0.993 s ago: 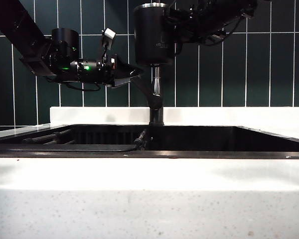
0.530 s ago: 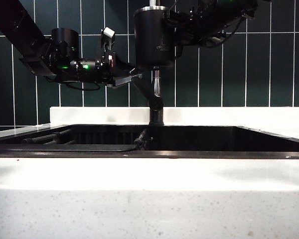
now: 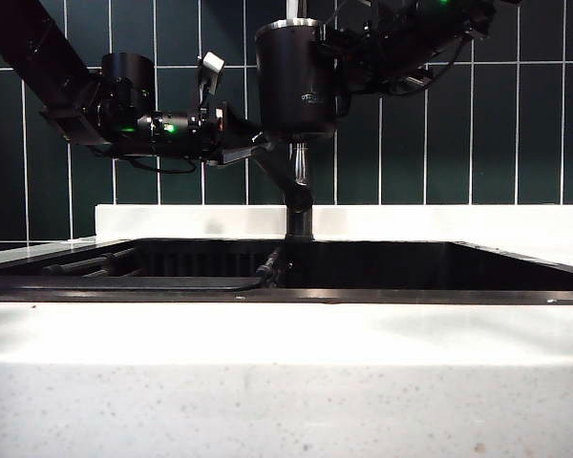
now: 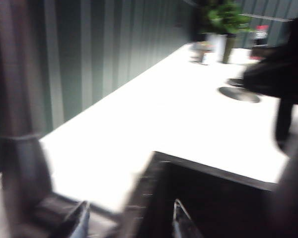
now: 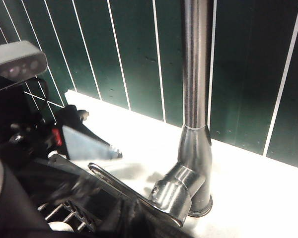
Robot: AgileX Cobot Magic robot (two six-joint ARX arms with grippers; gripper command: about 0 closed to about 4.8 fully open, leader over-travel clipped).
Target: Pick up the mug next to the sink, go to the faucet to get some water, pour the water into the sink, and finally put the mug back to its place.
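The matte black mug (image 3: 296,81) with a steel rim hangs high in the exterior view, in front of the faucet (image 3: 301,167) pipe. My right gripper (image 3: 349,57) reaches in from the right and is shut on the mug's handle side. My left gripper (image 3: 255,143) comes in from the left, level with the faucet's grey lever (image 5: 134,191), and is open. One left finger (image 5: 92,145) sits just above the lever. In the blurred left wrist view the left gripper (image 4: 131,223) has nothing clearly between its fingers. The sink (image 3: 363,296) lies below.
A dark slatted rack (image 3: 95,262) lies in the sink's left part. Green wall tiles (image 3: 458,124) stand close behind the faucet. White speckled stone (image 3: 286,382) frames the sink. A potted plant (image 4: 223,20) and a round disc (image 4: 238,94) sit far along the counter.
The mug has sunk a little and tipped slightly in the right gripper. The left gripper's jaws have narrowed somewhat by the lever; the left arm stays in place.
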